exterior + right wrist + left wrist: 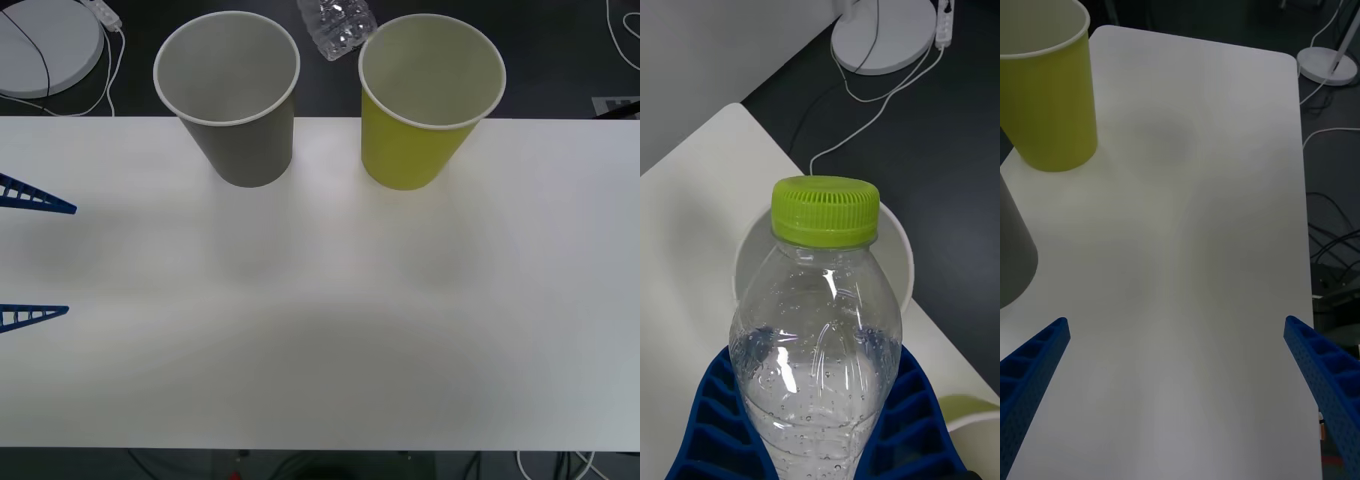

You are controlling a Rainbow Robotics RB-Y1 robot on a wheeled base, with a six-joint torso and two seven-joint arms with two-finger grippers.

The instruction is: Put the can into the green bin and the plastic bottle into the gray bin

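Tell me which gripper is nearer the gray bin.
Right. The right gripper holds the plastic bottle near the gray bin; the left gripper is open, raised at the table's left edge.

Clear plastic bottle (816,337), lime cap, held up near the upright gray bin (228,95); green bin (428,98) upright beside it.
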